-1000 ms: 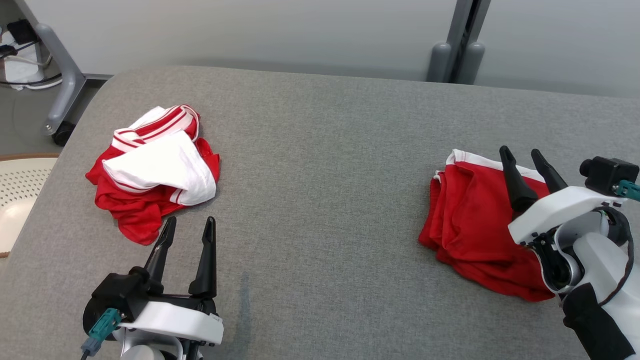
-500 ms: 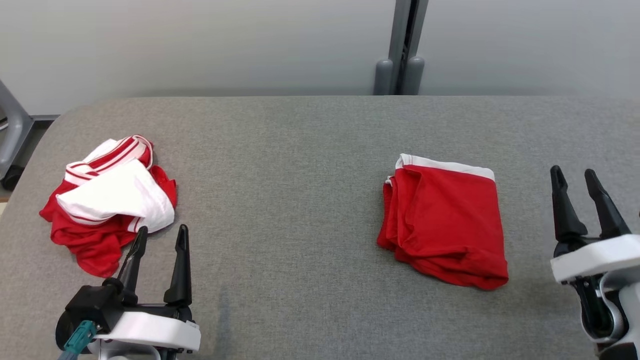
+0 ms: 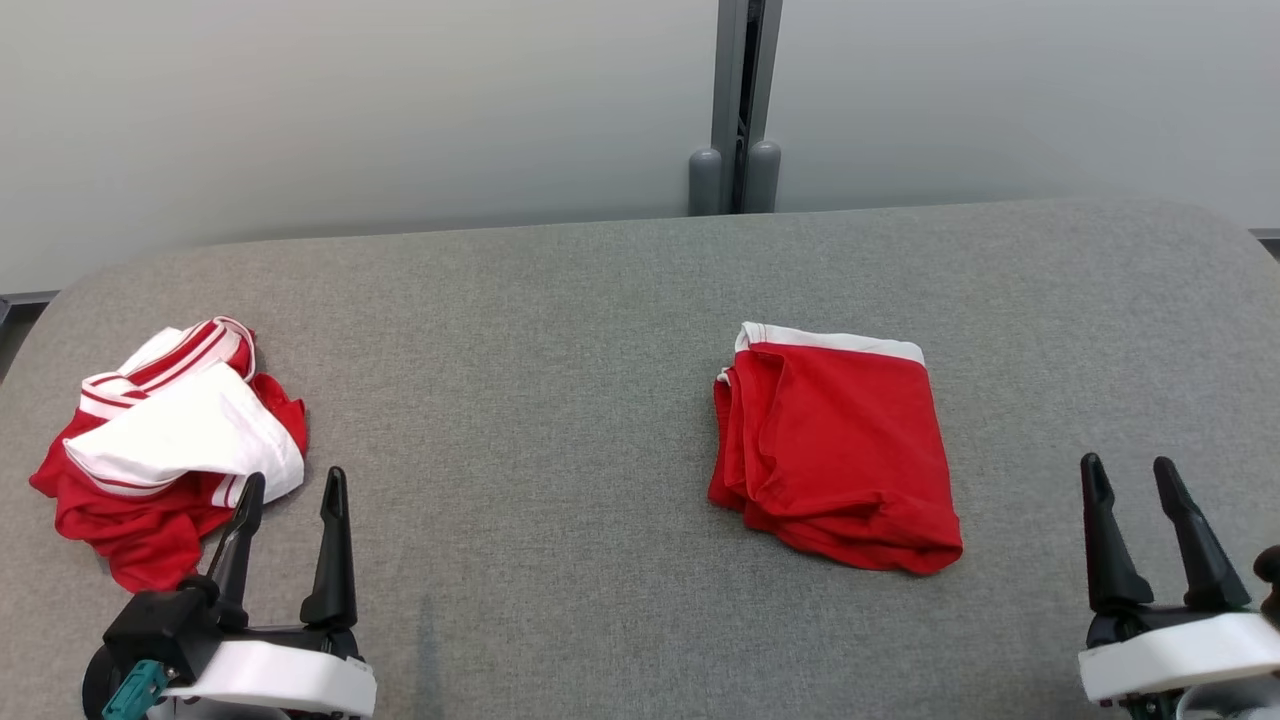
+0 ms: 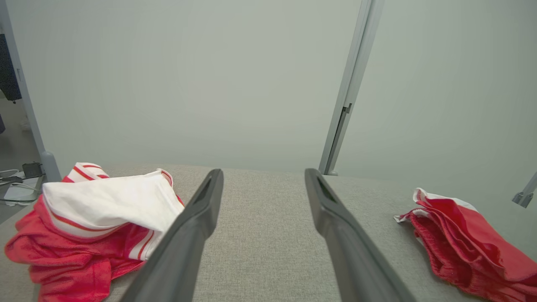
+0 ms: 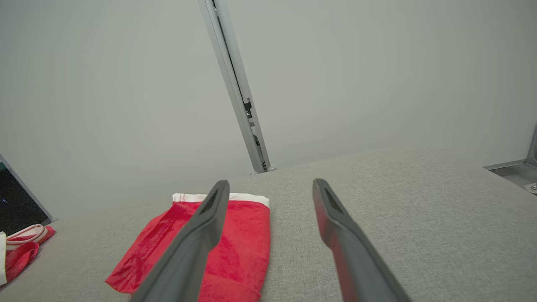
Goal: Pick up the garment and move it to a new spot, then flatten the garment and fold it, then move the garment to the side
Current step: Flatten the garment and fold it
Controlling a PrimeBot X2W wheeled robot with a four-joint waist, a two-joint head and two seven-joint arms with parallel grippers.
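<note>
My left claw (image 3: pixel 295 478) and right claw (image 3: pixel 1128 462) stand released, empty — pinching one layer of the crumpled red-and-white garment (image 3: pixel 170 450) risks dragging it.

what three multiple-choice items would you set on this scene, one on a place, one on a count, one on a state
1. Where does the folded red garment lie?
A) right of the table's middle
B) at the table's left edge
C) hanging off the table's near edge

2. How many garments lie on the table?
A) one
B) two
C) three

3. The red-and-white garment is:
A) folded flat
B) crumpled in a heap
C) held in jaws

Answers: 1 A, it lies right of centre in the head view; 2 B, one is folded and one crumpled; 3 B, its cloth is bunched and twisted.
</note>
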